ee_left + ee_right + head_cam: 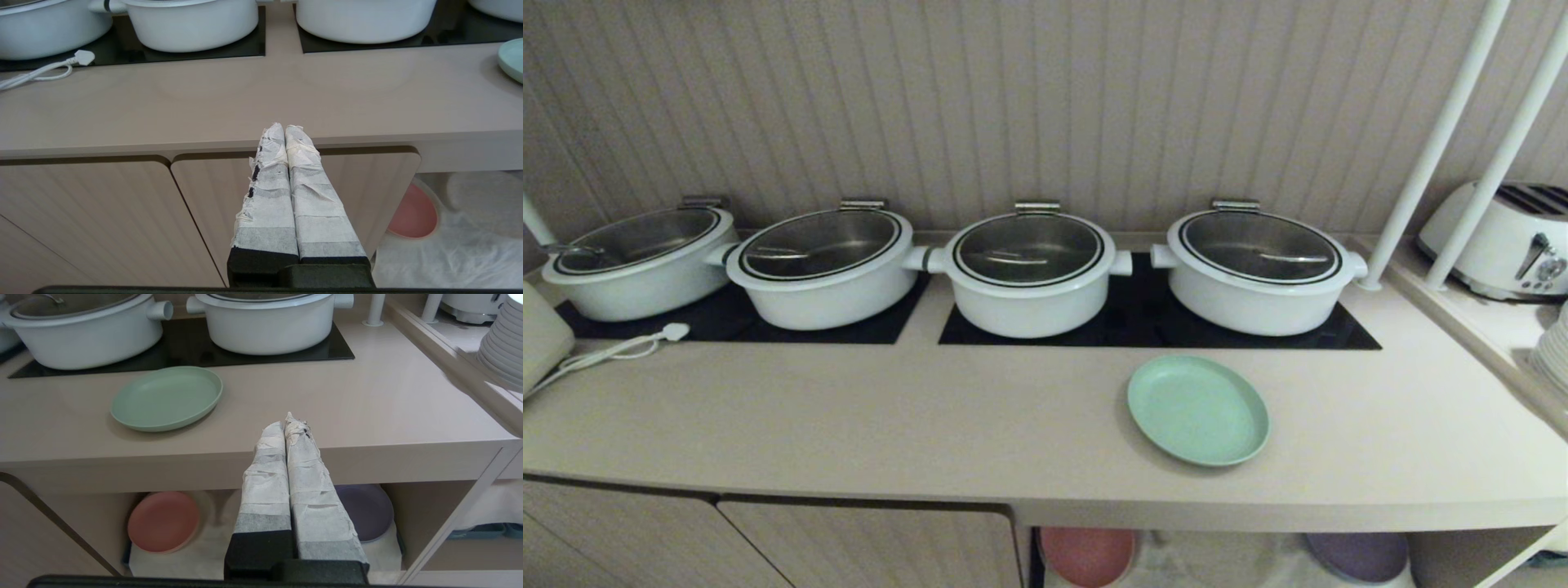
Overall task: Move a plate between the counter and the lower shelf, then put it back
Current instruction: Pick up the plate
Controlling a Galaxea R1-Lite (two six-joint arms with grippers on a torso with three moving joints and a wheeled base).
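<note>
The plate point(1198, 410) lies flat on the counter point(890, 416), just in front of the black hob panel point(1160, 322) and near the counter's front edge. Below the counter, the lower shelf point(212, 543) holds a pink plate point(163, 521) and a purple plate point(365, 510) on white cloth. The left gripper point(284, 130) and right gripper point(286, 421) hang in front of the counter edge, fingers pressed together and holding nothing.

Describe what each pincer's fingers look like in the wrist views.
Both look alike. The left pincer and right pincer each have two long tapering fingers wrapped in wrinkled, fraying white tape, greyed in bands, on a black base. No cables or printed markings show.
</note>
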